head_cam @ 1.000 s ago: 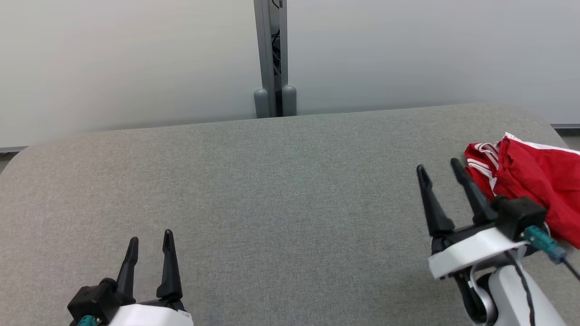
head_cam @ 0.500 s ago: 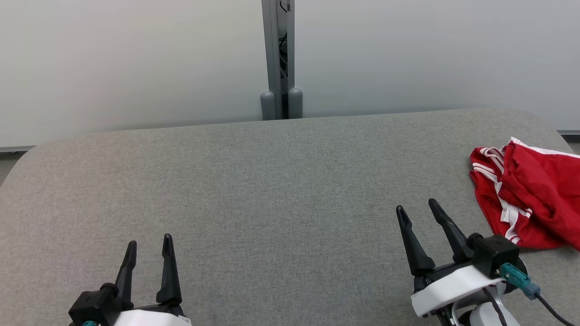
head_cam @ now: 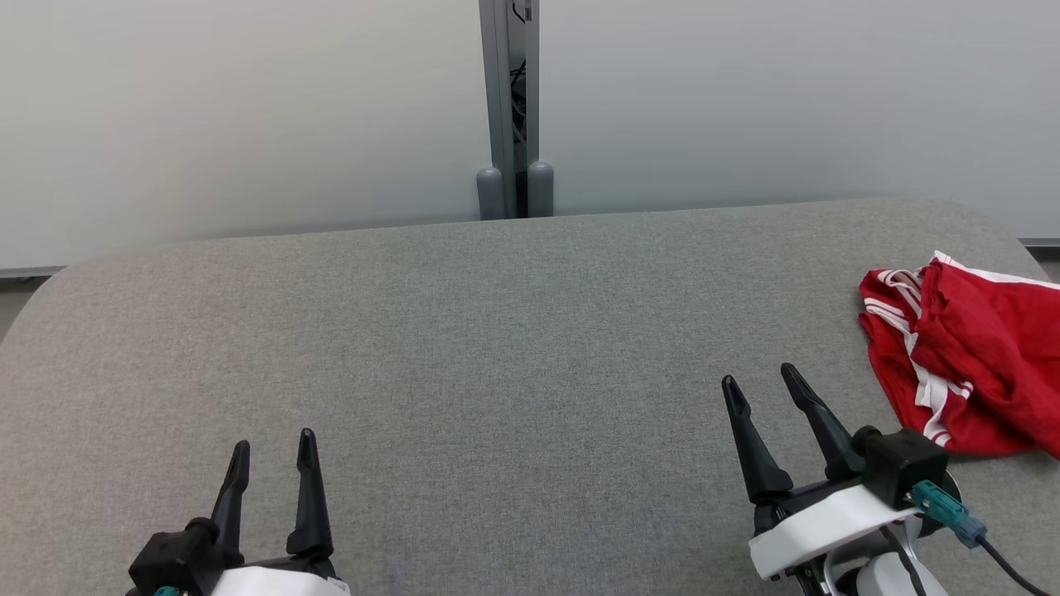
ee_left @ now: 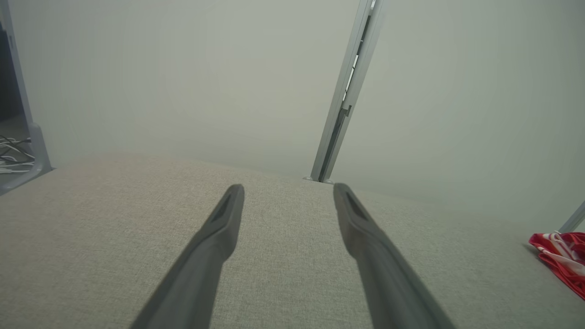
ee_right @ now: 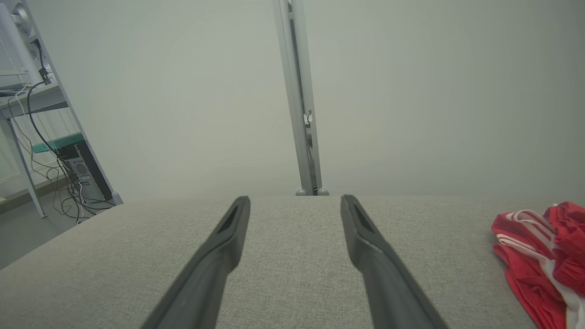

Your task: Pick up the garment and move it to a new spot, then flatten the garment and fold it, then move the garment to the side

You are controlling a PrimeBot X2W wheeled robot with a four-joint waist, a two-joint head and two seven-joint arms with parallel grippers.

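Note:
The garment (head_cam: 973, 356) is red with white stripes and lies bunched at the right edge of the grey table (head_cam: 497, 348); it also appears at the right of the left wrist view as a red garment (ee_left: 564, 258) and in the right wrist view as a crumpled garment (ee_right: 544, 256). My right gripper (head_cam: 758, 377) stands open and empty, to the left of the garment and apart from it. Low at the near left, my left gripper (head_cam: 273, 443) is open and empty too. Both sets of fingers point toward the far wall.
A pale wall with a grey vertical post (head_cam: 509, 108) stands behind the table. Cables and a shelf frame (ee_right: 50, 151) are off the table's left end. The table's far corners are rounded.
My right gripper has drawn back toward me and left, away from the garment, then held still. The head view shifted slightly. The left gripper has stayed put.

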